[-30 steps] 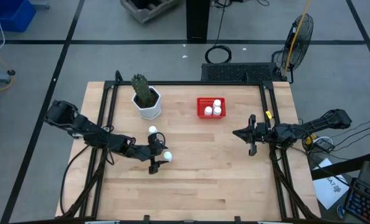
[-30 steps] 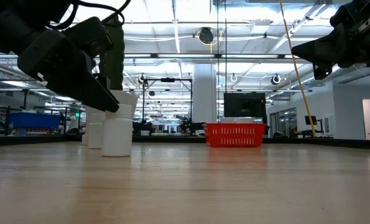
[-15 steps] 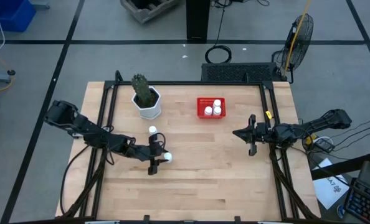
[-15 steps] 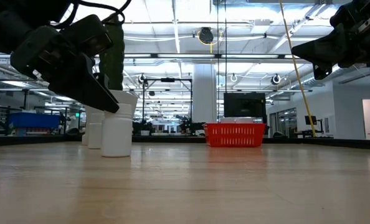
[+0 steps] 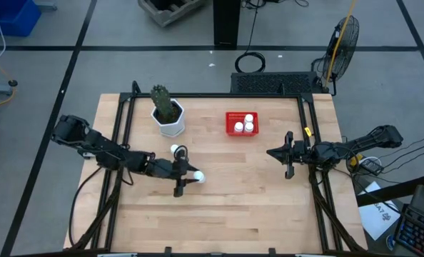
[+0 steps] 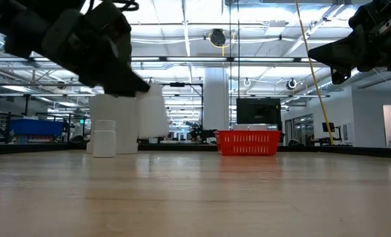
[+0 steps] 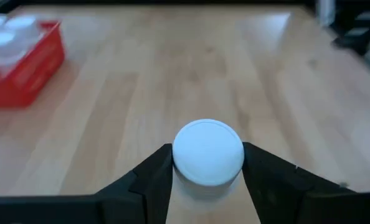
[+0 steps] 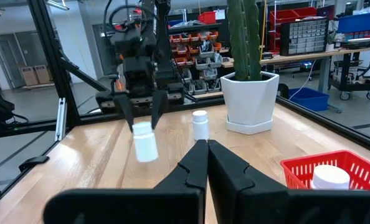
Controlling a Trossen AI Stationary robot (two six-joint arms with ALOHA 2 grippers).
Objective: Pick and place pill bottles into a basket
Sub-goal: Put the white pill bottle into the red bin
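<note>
My left gripper (image 5: pixel 192 177) is shut on a small white pill bottle (image 5: pixel 198 177) above the middle of the table; the bottle also shows in the low view (image 6: pixel 153 113) and the left wrist view (image 7: pixel 208 151). A second pill bottle (image 5: pixel 175 150) stands on its base on the table near the white pot. The red basket (image 5: pixel 241 131) sits at the far middle and holds three bottles (image 5: pixel 245 123). My right gripper (image 5: pixel 286 153) hovers shut and empty near the table's right side; it also shows in the right wrist view (image 8: pixel 204 153). My left gripper pinches the bottle between its two fingers (image 7: pixel 158 174), one on each side of the body just below the white cap (image 7: pixel 208 163). The fingers come from the table's left, slanting down. The bottle hangs about upright, lifted clear of the table (image 8: pixel 145 144).
A white hexagonal pot (image 5: pixel 170 123) with a green cactus stands at the far left, close behind the standing bottle. Black rails (image 5: pixel 119 135) run along the table's left and right sides. Bare wood (image 5: pixel 255 200) lies between my left gripper and the basket and toward the near edge.
My left gripper has risen and gone a little toward the table's right edge with the pill bottle. The bottle stood on the table before and is now lifted clear. My right arm has kept still.
</note>
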